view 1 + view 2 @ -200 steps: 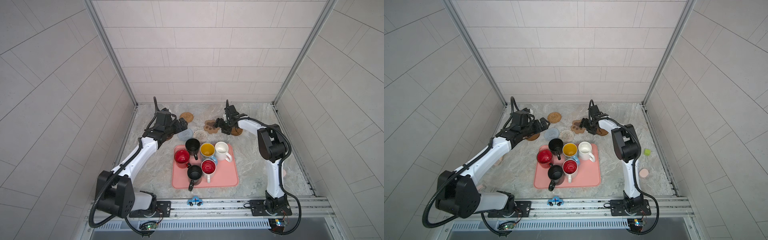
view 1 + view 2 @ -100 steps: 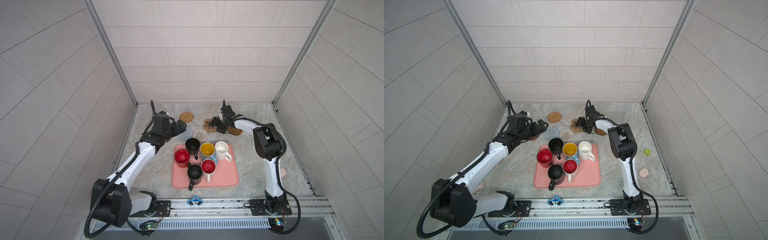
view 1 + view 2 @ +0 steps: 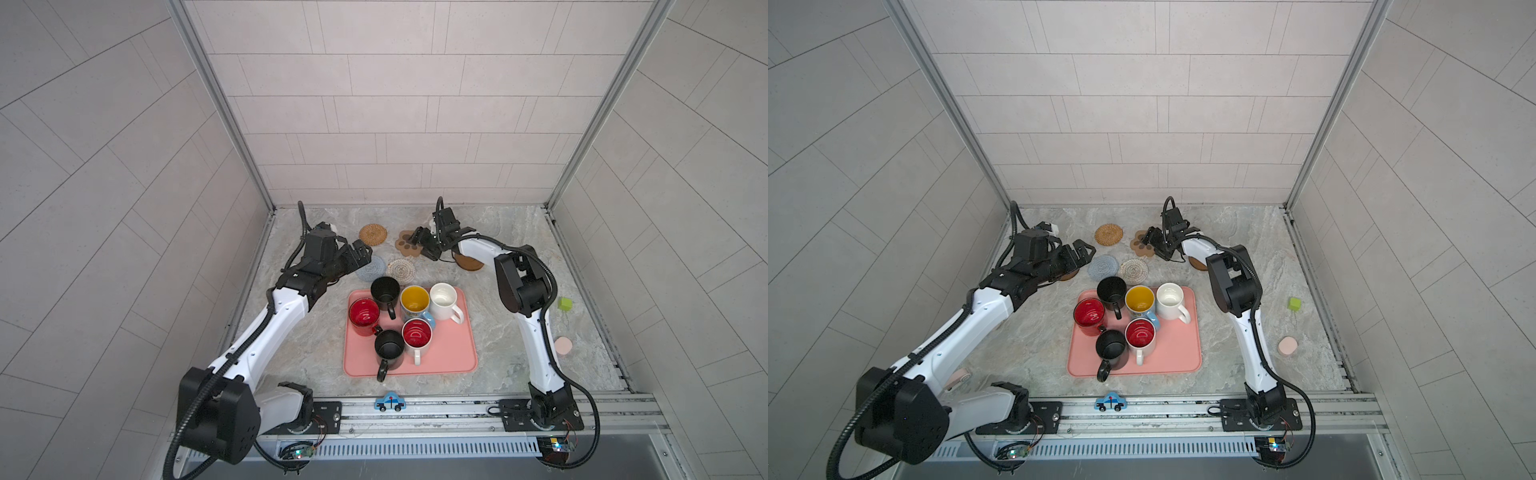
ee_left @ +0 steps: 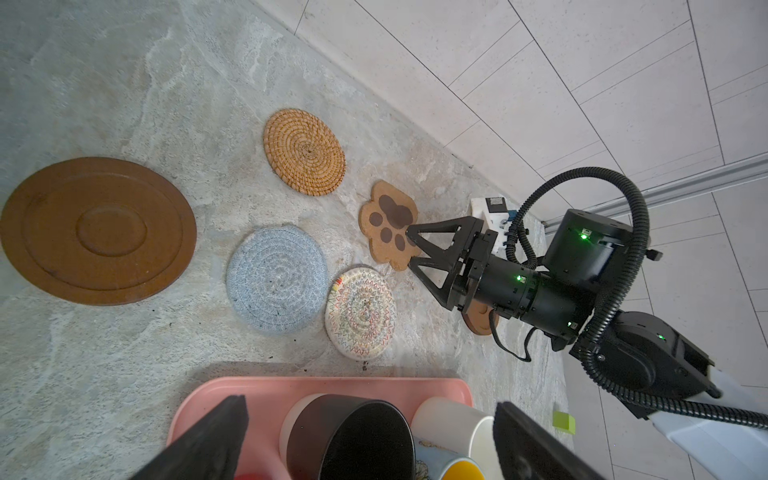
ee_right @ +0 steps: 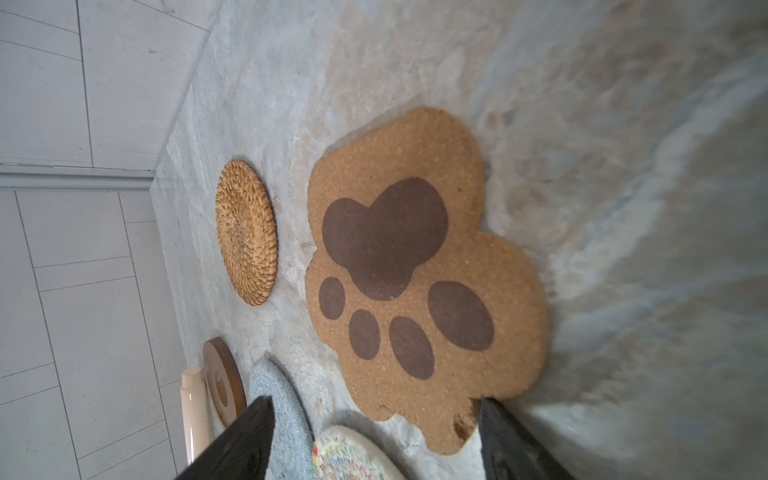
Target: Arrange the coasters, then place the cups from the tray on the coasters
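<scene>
Paw coaster (image 4: 388,224) lies flat at 12 o'clock beyond the tray (image 3: 453,353), where we count six cups (image 3: 442,297). Right gripper (image 4: 410,247) released, tips at the paw coaster's edge. Left gripper (image 3: 362,255) gapes empty at the tray's 10 o'clock.

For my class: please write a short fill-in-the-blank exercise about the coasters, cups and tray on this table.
1. On the pink tray stand ___ cups.
2. The tan coaster at the right gripper is shaped like a ___.
3. The toy car in front of the tray is ___.
4. The left gripper is open and holds ___.
Missing words: six; paw; blue; nothing.
</scene>
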